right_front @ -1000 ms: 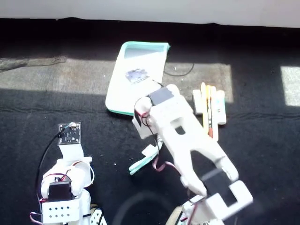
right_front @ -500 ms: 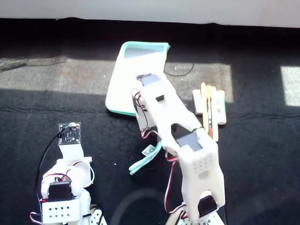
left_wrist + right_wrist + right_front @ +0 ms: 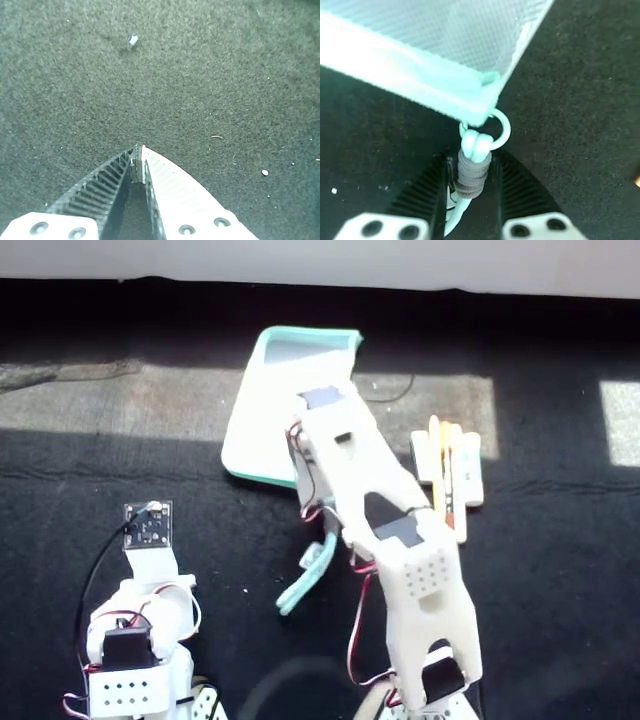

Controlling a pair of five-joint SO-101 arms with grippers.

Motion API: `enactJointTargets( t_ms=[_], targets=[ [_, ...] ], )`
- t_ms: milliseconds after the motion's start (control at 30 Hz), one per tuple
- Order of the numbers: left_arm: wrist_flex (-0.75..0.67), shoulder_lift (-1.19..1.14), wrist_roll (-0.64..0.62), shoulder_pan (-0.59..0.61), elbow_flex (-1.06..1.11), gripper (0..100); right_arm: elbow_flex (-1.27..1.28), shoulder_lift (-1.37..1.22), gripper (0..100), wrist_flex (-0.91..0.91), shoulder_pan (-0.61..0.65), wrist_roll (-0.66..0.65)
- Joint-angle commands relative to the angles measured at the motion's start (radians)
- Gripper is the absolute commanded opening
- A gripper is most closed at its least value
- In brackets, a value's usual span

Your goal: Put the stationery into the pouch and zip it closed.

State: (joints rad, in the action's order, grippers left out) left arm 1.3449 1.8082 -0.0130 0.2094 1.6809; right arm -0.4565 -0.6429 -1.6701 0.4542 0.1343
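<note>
The white mesh pouch (image 3: pixel 285 405) with mint edging lies flat on the black cloth at the middle back. Its corner (image 3: pixel 485 100) carries a ring with a mint strap (image 3: pixel 475 145). My right gripper (image 3: pixel 470 162) is shut on the strap's dark wrapped part, just short of the pouch's near corner. The strap's loose end (image 3: pixel 305 580) trails toward me beside the right arm (image 3: pixel 380 520). Several pens and an eraser (image 3: pixel 450 470) lie side by side to the right of the pouch. My left gripper (image 3: pixel 138 150) is shut on nothing, low over bare cloth.
The left arm (image 3: pixel 135 640) sits folded at the front left. A thin dark cable (image 3: pixel 385 395) lies just past the pouch's right edge. Sunlit patches cross the cloth on both sides of the pouch. Small white specks (image 3: pixel 133 40) dot the cloth.
The right arm swung up and stretched toward the pouch's near corner. The pouch's near end shifted slightly left, and the strap's loose end swung with it. The left arm stayed still.
</note>
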Motion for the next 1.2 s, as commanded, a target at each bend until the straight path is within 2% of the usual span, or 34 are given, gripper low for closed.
enactJointTargets(
  t_ms=[0, 167, 200, 367, 433, 533, 600, 667, 800, 900, 1067, 1167],
  targets=[
    [-0.008, 0.001, -0.002, -0.013, 0.015, 1, -0.068, 0.206, 0.5, -0.041, -0.025, -0.101],
    [-0.215, 0.001, 0.025, -0.007, 0.010, 1, -0.061, 0.443, 0.5, -0.048, -0.025, -0.292],
    [-0.247, 0.001, 0.081, -0.007, 0.013, 1, -0.061, 0.486, 0.5, -0.048, -0.025, -0.333],
    [-0.322, 0.001, 0.572, -0.007, 0.012, 1, -0.067, 0.707, 0.5, -0.044, -0.027, -0.532],
    [-0.334, 0.001, 0.631, -0.005, 0.004, 1, -0.067, 0.789, 0.5, -0.042, -0.027, -0.559],
    [-0.339, -0.002, 0.628, 0.005, -0.067, 1, -0.068, 0.895, 0.5, -0.041, -0.021, -0.562],
    [-0.330, -0.007, 0.597, 0.054, -0.150, 2, -0.068, 0.952, 0.5, -0.041, -0.021, -0.563],
    [-0.328, -0.010, 0.528, 0.116, -0.242, 6, -0.068, 1.000, 0.5, -0.041, -0.024, -0.563],
    [-0.327, -0.010, 0.379, 0.231, -0.387, 21, -0.068, 1.075, 0.5, -0.039, -0.024, -0.586],
    [-0.325, -0.039, 0.316, 0.259, -0.460, 22, -0.068, 1.109, 0.5, -0.005, -0.024, -0.701],
    [-0.328, -0.354, 0.235, 0.257, -0.616, 22, -0.070, 1.125, 0.5, 0.150, -0.019, -0.726],
    [-0.275, -0.654, 0.193, 0.239, -0.839, 22, -0.068, 1.106, 0.5, 0.179, -0.010, -0.583]
  ],
)
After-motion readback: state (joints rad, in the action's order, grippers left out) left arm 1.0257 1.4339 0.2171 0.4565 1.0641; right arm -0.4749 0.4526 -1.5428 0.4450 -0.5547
